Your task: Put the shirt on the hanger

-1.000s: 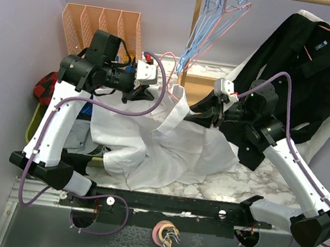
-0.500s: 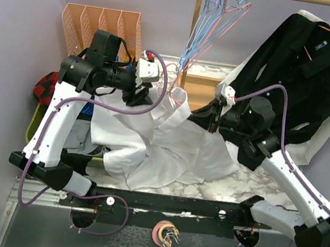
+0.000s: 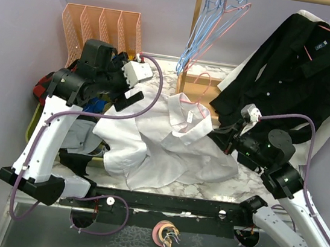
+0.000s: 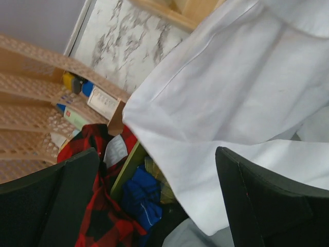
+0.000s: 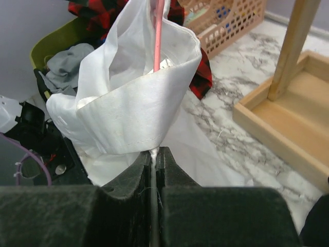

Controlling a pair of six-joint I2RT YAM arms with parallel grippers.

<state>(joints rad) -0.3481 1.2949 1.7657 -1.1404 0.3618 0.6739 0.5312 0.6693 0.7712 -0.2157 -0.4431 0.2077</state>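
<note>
The white shirt (image 3: 162, 144) lies crumpled across the middle of the table, collar up. The pink hanger (image 3: 207, 87) shows its hook, sticking out above the collar, and part of its arms inside the collar opening; the rest is hidden under the fabric. In the right wrist view its pink rod (image 5: 158, 33) rises out of the shirt (image 5: 128, 108) collar. My right gripper (image 3: 222, 136) (image 5: 156, 153) is shut on a thin fold of the shirt just below the collar. My left gripper (image 3: 128, 88) (image 4: 159, 206) is open at the shirt's (image 4: 231, 103) left edge, and nothing is gripped.
A black shirt (image 3: 293, 73) hangs at the back right. Light-blue hangers (image 3: 198, 33) hang from the wooden rail. An orange file rack (image 3: 101, 27) stands at the back left, beside a green bin (image 3: 32, 123) with a plaid shirt (image 4: 95, 211). The wooden rack base (image 5: 288, 118) is nearby.
My left gripper opened, let go of the shirt and drew back left. My right gripper shut on the shirt and pulled right and nearer; the collar with the hanger sank toward the table.
</note>
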